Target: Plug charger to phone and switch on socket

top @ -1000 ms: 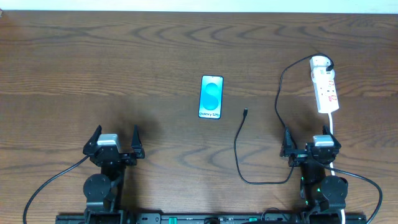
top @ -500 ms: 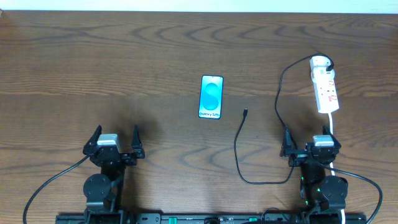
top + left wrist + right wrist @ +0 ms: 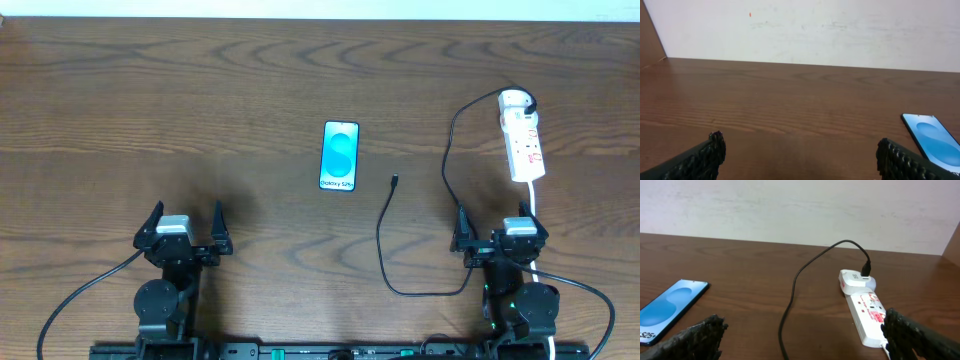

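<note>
Wood in a dark brown, with a wavy grain, makes up the whole table (image 3: 200,90), and a plain off-white wall (image 3: 815,25) rises behind its far edge. The phone (image 3: 340,156) lies flat near the middle, screen up and glowing blue. The charger cable (image 3: 380,250) trails across the boards on the right. Its small plug tip (image 3: 395,180) rests just beside the phone's near right corner, apart from it and not plugged in. Its plug head (image 3: 527,101) sits in the rounded far end of the power strip (image 3: 523,140), which lies lengthwise near the table's right side. The left gripper (image 3: 187,214) hangs at the near edge, well apart from everything, jaws spread wide and holding nothing. The right gripper (image 3: 502,222) is likewise agape and empty, just on the near side of the strip. The strip's white cord (image 3: 537,198) disappears behind that gripper. Both wrist views crop the phone at the frame edge and show only the dark fingers (image 3: 705,156) at the bottom corners. The red markings on the strip are too small to read, and I cannot tell how its switches stand.
</note>
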`<action>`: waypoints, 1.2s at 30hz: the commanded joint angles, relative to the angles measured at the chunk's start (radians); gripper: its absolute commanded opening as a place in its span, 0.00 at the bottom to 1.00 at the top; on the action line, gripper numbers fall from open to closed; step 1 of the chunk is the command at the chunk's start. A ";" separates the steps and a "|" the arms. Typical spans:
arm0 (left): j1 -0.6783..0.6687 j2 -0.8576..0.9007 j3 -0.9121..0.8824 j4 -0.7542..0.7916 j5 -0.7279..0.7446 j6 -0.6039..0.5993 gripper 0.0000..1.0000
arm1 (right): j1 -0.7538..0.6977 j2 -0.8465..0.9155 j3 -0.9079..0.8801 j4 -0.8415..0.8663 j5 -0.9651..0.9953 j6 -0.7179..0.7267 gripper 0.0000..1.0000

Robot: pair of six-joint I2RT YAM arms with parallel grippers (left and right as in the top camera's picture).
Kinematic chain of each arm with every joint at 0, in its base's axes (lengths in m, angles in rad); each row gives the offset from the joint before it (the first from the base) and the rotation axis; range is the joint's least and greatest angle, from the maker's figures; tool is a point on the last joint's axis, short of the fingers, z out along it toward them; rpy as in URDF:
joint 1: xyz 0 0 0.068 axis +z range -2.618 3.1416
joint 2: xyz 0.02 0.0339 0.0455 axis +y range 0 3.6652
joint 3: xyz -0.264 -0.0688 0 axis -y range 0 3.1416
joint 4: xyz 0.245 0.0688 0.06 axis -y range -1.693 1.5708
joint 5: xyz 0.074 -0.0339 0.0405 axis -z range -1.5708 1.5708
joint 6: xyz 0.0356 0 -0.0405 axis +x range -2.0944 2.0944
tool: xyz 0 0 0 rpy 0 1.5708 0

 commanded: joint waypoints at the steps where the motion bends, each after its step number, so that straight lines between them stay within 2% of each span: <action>1: -0.004 -0.006 -0.010 -0.047 -0.016 0.002 0.98 | -0.008 -0.001 -0.001 -0.004 -0.005 -0.009 0.99; 12: -0.004 -0.006 -0.010 -0.046 -0.006 -0.003 0.98 | -0.008 -0.001 -0.001 -0.005 -0.005 -0.009 0.99; 21: -0.004 -0.006 -0.010 -0.039 0.000 -0.121 0.98 | -0.008 -0.001 -0.001 -0.004 -0.005 -0.009 0.99; 27: -0.004 -0.006 -0.009 0.061 0.098 -0.213 0.98 | -0.008 -0.001 -0.001 -0.005 -0.005 -0.009 0.99; 36: -0.004 -0.005 0.000 0.076 0.096 -0.218 0.98 | -0.008 -0.001 -0.001 -0.005 -0.005 -0.009 0.99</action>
